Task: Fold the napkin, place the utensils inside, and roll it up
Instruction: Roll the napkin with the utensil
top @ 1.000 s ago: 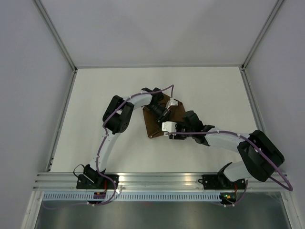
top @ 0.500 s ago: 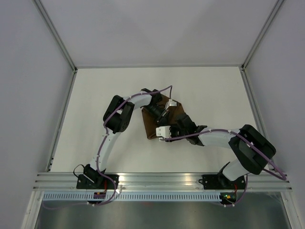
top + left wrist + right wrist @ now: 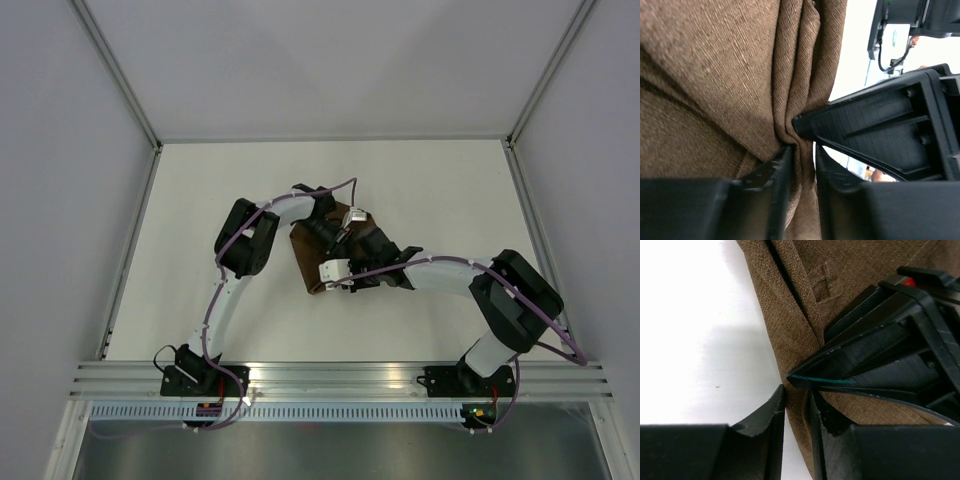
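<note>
The right fingers [image 3: 771,415] rise from the bottom edge, close together, with the folded edge of the napkin [image 3: 850,270] pinched in the narrow gap between them. The brown cloth runs from the top down to that gap in long creases and has a small stitched mark near the top. The left fingers [image 3: 875,355], black with a thin green line, reach in from the right, their tip just above the gap. White tabletop [image 3: 695,330] fills the left.

- napkin [image 3: 715,85]: plain brown with a fine woven grain; small tone-on-tone stitched square at 12 o'clock in the right wrist view
- left gripper [image 3: 802,150], right gripper [image 3: 797,392]: black; thin teal edge line on a left finger
- left arm [image 3: 225,300], right arm [image 3: 450,272]: white links, black joints
- cable [image 3: 340,185]: purple
- table [image 3: 450,200]: plain white
</note>
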### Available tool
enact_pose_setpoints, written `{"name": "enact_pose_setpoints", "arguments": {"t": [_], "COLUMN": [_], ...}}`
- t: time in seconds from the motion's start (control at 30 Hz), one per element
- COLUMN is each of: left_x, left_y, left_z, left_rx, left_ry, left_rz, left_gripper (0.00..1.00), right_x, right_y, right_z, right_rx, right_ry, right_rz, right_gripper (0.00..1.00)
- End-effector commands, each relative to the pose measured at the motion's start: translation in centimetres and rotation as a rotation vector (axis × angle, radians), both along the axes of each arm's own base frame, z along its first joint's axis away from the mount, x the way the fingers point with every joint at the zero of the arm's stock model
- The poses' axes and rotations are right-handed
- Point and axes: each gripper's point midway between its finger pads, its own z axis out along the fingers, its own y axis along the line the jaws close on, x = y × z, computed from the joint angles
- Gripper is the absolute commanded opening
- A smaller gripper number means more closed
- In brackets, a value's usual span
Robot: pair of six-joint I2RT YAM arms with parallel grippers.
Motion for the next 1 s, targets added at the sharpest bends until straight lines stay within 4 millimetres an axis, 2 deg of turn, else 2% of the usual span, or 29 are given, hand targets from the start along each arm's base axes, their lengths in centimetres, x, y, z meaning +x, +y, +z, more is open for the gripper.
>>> {"name": "enact_pose_setpoints", "arguments": {"t": [0.0, 0.2, 0.3, 0.33, 0.37, 0.4, 0.47, 0.5, 0.53, 0.57, 0.6, 0.63, 0.67, 0.7, 0.73, 0.77, 0.83, 0.87, 0.9, 0.93, 0.97], "left_x": [1.3, 4.1, 5.4, 6.1, 6.5, 7.5, 8.2, 8.7, 10.0, 10.4, 11.0, 11.8, 13.3, 13.7, 14.4, 15.4, 16.2, 16.7, 16.9, 17.1, 16.2], "left_y": [0.3, 0.2, 0.6, 0.7, 1.0, 1.1, 1.7, 1.9, 2.2, 2.9, 3.2, 3.8, 4.6, 5.2, 6.0, 6.9, 7.9, 9.3, 9.9, 10.6, 11.3], "left_z": [-0.2, 3.0, 4.2, 4.4, 4.3, 5.1, 5.1, 5.6, 6.7, 6.3, 6.6, 7.9, 8.0, 8.1, 9.9, 9.8, 11.6, 13.2, 14.2, 14.8, 16.4], "left_rx": [0.015, -0.021, -0.002, 0.000, 0.026, 0.013, 0.040, 0.040, 0.026, 0.078, 0.084, 0.088, 0.139, 0.160, 0.160, 0.203, 0.204, 0.236, 0.233, 0.248, 0.233], "left_ry": [-0.117, -0.212, -0.259, -0.285, -0.289, -0.330, -0.343, -0.355, -0.411, -0.418, -0.440, -0.474, -0.515, -0.516, -0.556, -0.590, -0.654, -0.718, -0.752, -0.786, -0.813], "left_rz": [-0.020, 0.056, 0.099, 0.117, 0.140, 0.166, 0.217, 0.239, 0.278, 0.322, 0.349, 0.392, 0.467, 0.507, 0.559, 0.632, 0.710, 0.806, 0.841, 0.880, 0.919], "left_gripper": [0.35, 0.47, 0.47, 0.47, 0.47, 0.46, 0.46, 0.46, 0.46, 0.46, 0.47, 0.47, 0.47, 0.47, 0.47, 0.47, 0.47, 0.47, 0.47, 0.47, 0.47], "right_x": [-3.6, -4.5, -4.2, -4.5, -4.6, -4.4, -4.1, -4.4, -4.3, -3.9, -4.2, -4.1, -3.5, -4.0, -4.0, -3.2, -3.5, -3.2, -3.0, -2.1, -2.4], "right_y": [-1.7, -1.3, -0.8, -1.2, -0.9, -1.0, -0.5, -0.9, -1.1, -0.5, -0.8, -1.1, -0.7, -1.0, -1.3, -0.9, -1.5, -1.4, -1.6, -1.3, -1.7], "right_z": [-2.8, -2.7, -2.4, -2.7, -2.2, -2.1, -1.8, -1.8, -2.0, -1.5, -1.4, -1.7, -1.3, -1.1, -1.5, -1.0, -1.2, -0.7, -1.1, -0.6, -0.5], "right_rx": [-0.123, -0.128, -0.113, -0.126, -0.115, -0.110, -0.092, -0.107, -0.111, -0.090, -0.097, -0.098, -0.088, -0.093, -0.097, -0.083, -0.085, -0.081, -0.076, -0.062, -0.072], "right_ry": [0.203, 0.308, 0.351, 0.389, 0.419, 0.440, 0.476, 0.512, 0.534, 0.545, 0.580, 0.607, 0.611, 0.658, 0.691, 0.691, 0.769, 0.784, 0.816, 0.808, 0.843], "right_rz": [0.036, 0.036, 0.033, 0.026, 0.035, 0.030, 0.035, 0.031, 0.028, 0.036, 0.030, 0.028, 0.030, 0.032, 0.029, 0.032, 0.018, 0.026, 0.015, 0.022, 0.016], "right_gripper": [0.13, 0.10, 0.10, 0.09, 0.09, 0.09, 0.09, 0.09, 0.09, 0.09, 0.08, 0.08, 0.08, 0.09, 0.08, 0.08, 0.08, 0.08, 0.08, 0.09, 0.09]}}
